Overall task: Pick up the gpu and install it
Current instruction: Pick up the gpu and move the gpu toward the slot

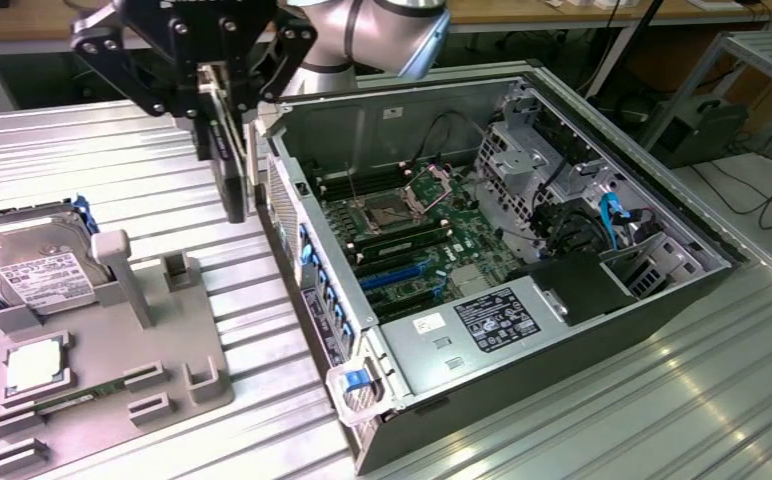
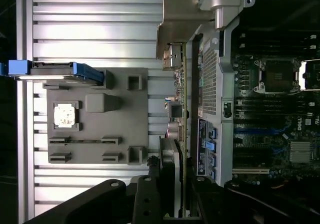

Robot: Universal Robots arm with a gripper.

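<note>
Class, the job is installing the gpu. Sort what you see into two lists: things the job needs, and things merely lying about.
Belongs to the job: gpu, gripped in the hand; open computer case.
Lying about: hard drive; square chip; memory stick; grey holder.

At the exterior view's lower left, a grey holder tray (image 1: 159, 360) on the slatted metal table (image 1: 119, 170) carries a silver hard drive (image 1: 39, 275), a square processor chip (image 1: 33, 368) and a green memory stick (image 1: 73, 400). An open computer case (image 1: 546, 400) lies across the centre and right, motherboard (image 1: 420, 245) and power supply (image 1: 493, 318) exposed.
</note>
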